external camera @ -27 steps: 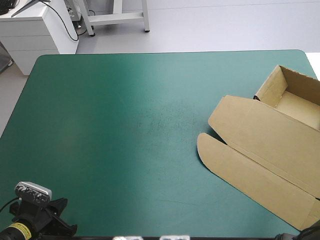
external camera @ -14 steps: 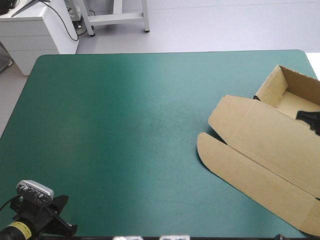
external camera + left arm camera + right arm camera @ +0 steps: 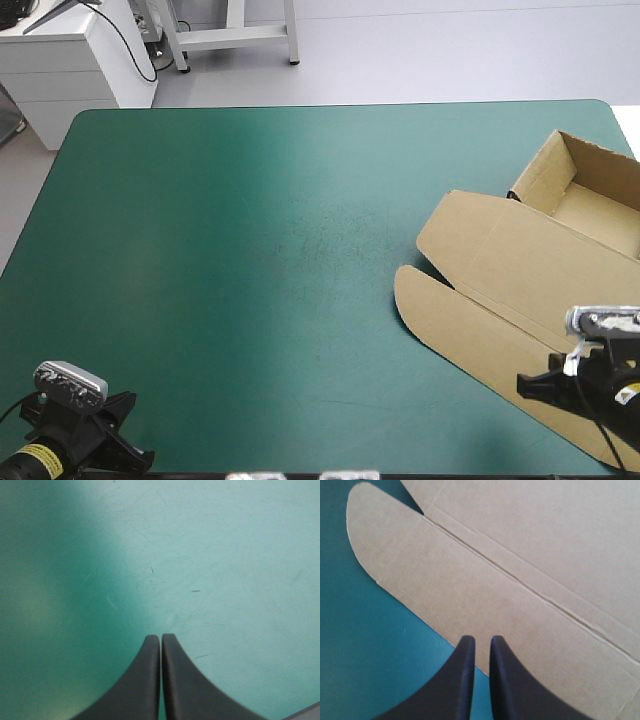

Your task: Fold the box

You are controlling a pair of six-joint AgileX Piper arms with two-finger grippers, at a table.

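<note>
Two grippers clenched, with the brown box (image 3: 520, 265) lying on the right side of the table (image 3: 250, 200).
The box's open tray (image 3: 545, 178) sits at the far right. Its lid (image 3: 530, 545) is spread flat toward the near right, with a rounded flap (image 3: 395, 550) at its left end. The right gripper (image 3: 481, 639) is over the lid's near edge, its black fingers all but together with only a slit between them, grasping nothing. The left gripper (image 3: 160, 636) is pressed closed above bare teal-green cover at the near-left corner.
</note>
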